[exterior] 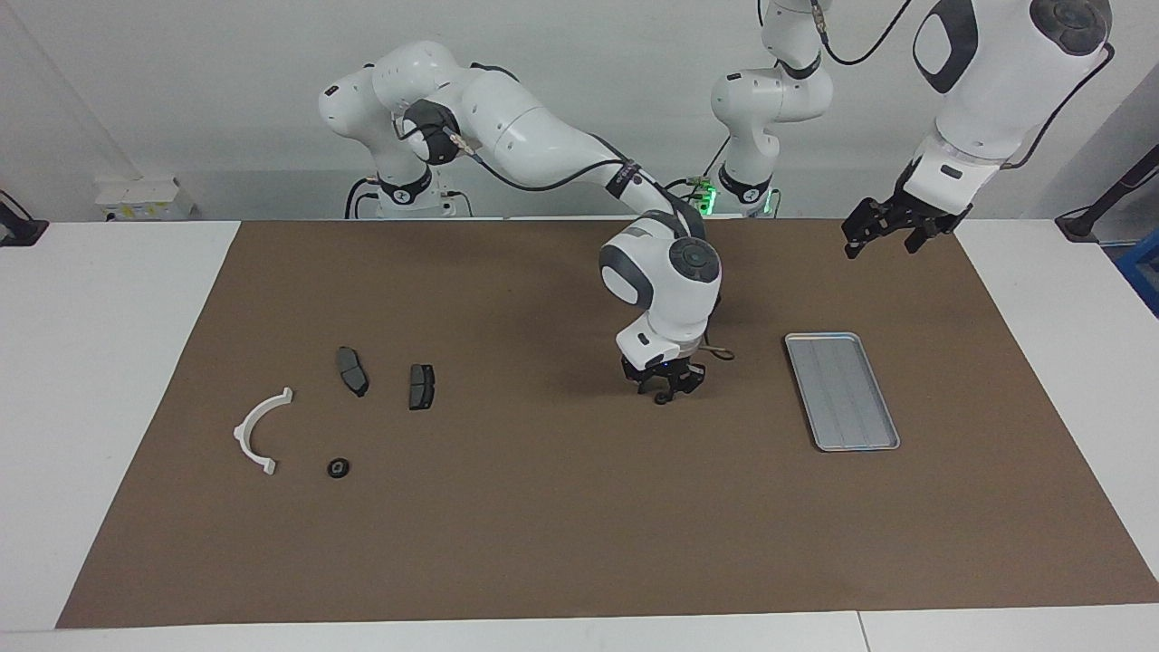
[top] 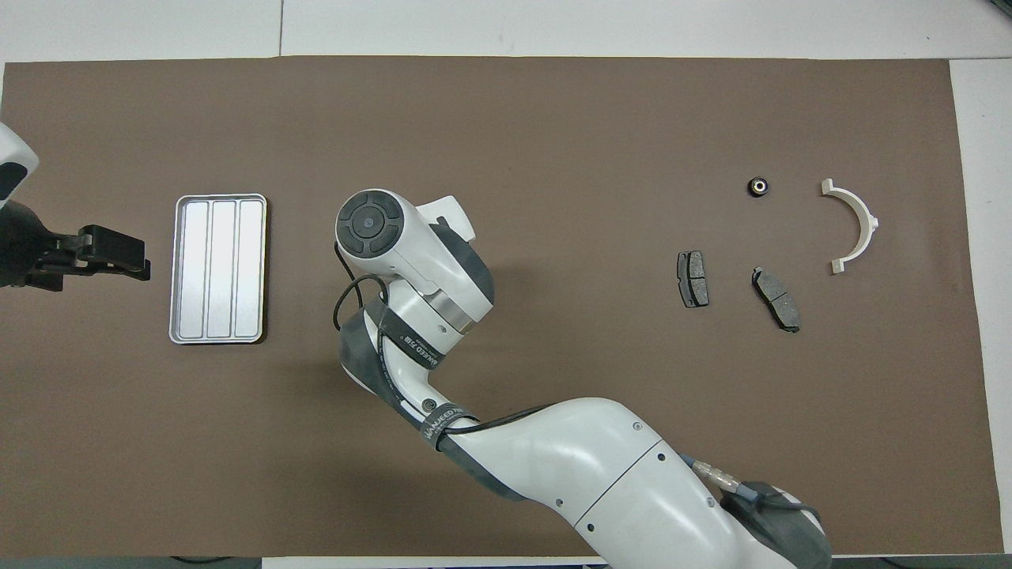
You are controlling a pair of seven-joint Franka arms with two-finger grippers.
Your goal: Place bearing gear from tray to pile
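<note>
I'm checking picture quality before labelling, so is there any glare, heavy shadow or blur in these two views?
Facing view: even light, a soft shadow on the brown mat beside the right tool, and no glare on the tray. Overhead view: the tray reflects bright white, the right arm hides its own tool, and the small parts look sharp.

Matt brown mat (exterior: 543, 525), brushed silver metal tray (exterior: 844, 392), glossy white plastic bracket (exterior: 256, 433).
</note>
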